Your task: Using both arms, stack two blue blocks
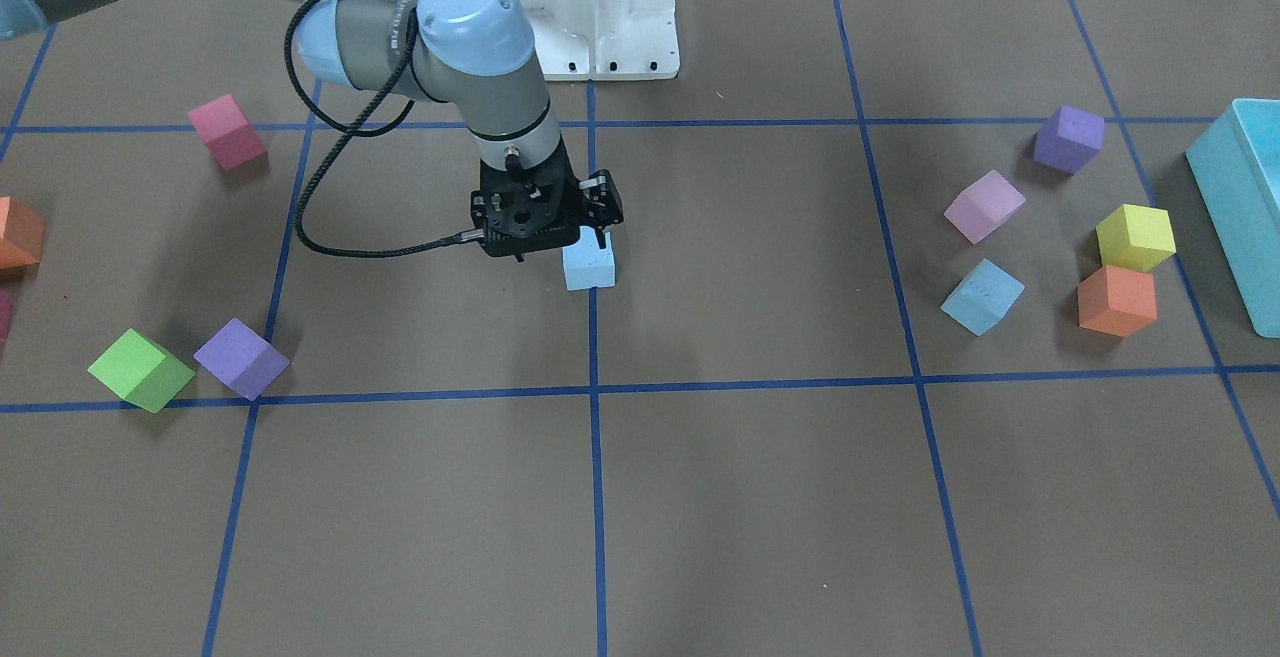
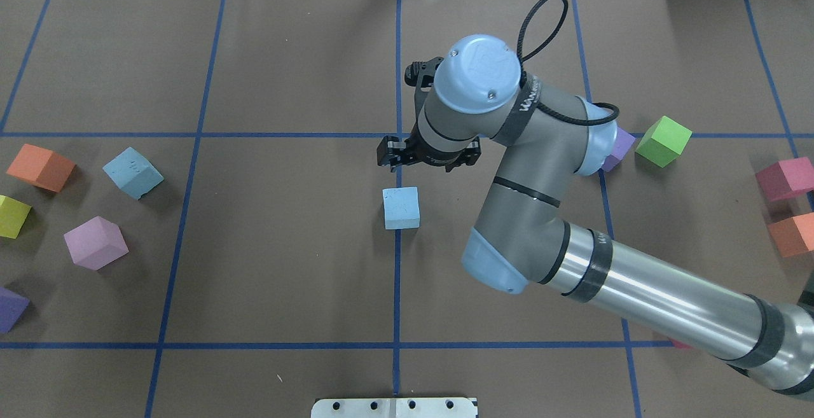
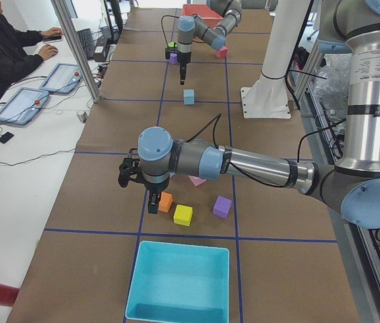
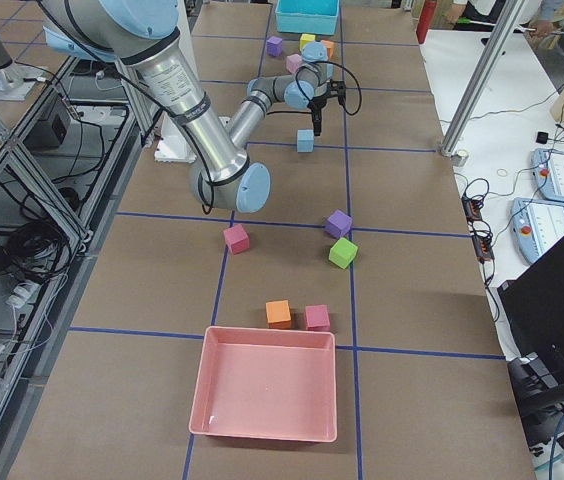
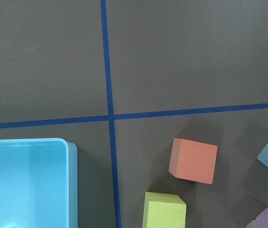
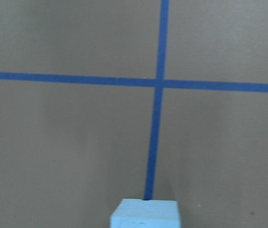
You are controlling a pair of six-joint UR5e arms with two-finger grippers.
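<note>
Here, one blue block (image 2: 400,208) is seen lying flat on the middle tape line (image 2: 397,291). The right gripper (image 1: 540,229) is held just above this block without touching it, and its fingers are spread. The second blue block (image 2: 132,172) is found well away from that line, on the left arm's side. The left gripper (image 3: 151,200) is held near an orange cube (image 3: 166,202) there, and its state cannot be judged.

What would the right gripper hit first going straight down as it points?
Likely the blue block almost under the right gripper; depth is unclear, so it might land on the table just beside it.
</note>
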